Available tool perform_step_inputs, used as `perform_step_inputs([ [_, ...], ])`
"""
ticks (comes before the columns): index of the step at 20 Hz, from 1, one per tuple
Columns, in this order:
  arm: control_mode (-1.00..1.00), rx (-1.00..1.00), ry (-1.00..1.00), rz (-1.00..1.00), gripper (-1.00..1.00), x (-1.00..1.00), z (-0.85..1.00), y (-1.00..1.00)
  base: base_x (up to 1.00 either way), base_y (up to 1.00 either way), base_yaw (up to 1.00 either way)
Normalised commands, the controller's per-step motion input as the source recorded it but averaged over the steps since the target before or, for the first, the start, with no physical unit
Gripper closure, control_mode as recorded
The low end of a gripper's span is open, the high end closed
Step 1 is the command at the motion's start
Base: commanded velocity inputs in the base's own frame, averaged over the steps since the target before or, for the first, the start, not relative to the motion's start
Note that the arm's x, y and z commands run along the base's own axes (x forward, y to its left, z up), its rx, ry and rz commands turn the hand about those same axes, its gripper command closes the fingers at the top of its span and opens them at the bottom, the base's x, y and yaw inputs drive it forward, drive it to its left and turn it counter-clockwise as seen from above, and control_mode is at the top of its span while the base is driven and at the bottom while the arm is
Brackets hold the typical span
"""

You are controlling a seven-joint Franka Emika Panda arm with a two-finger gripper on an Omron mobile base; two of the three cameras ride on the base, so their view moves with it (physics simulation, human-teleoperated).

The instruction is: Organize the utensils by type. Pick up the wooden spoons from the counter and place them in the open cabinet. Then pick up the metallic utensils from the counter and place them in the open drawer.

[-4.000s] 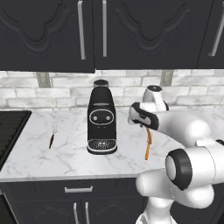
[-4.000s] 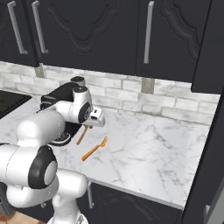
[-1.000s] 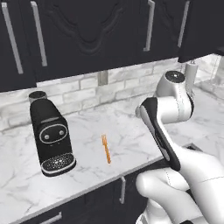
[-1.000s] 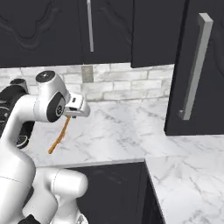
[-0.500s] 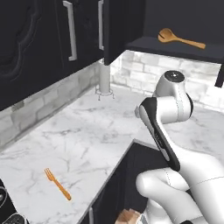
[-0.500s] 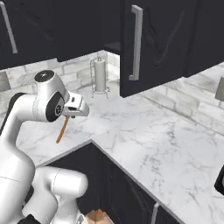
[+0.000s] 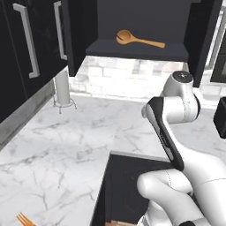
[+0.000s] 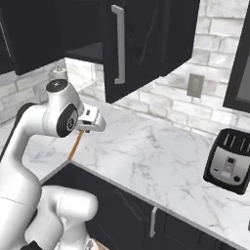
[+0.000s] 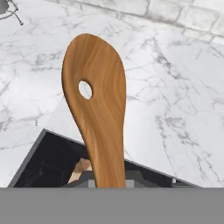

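Hand view: gripper [image 9: 107,183] clamped on a wooden spoon [image 9: 97,113], holed bowl pointing away over the marble surface [image 9: 175,100]. Right base view: its handle [image 8: 75,145] hangs down from the hand. Left base view: open cabinet [image 7: 132,47] holds another wooden spoon [image 7: 137,39] lying flat, bowl left; orange fork [image 7: 24,219] on the surface.

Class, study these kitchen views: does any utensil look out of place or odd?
An orange fork lies alone on the counter, not yet sorted. The wooden spoon in the gripper has a hole through its bowl.
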Motion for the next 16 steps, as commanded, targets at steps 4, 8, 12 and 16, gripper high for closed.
perform_step_inputs([
  [4, 1.0, 0.0, 0.0, 0.0, 1.0, 0.0, 0.0, 0.0, 0.35, 0.22, -0.1],
  [8, 1.0, 0.0, 0.0, 0.0, 1.0, 0.0, 0.0, 0.0, 0.43, 0.24, 0.0],
  [12, 1.0, 0.0, 0.0, 0.0, 1.0, 0.0, 0.0, 0.0, 0.49, 0.21, 0.0],
  [16, 1.0, 0.0, 0.0, 0.0, 1.0, 0.0, 0.0, 0.0, 0.59, 0.2, 0.0],
])
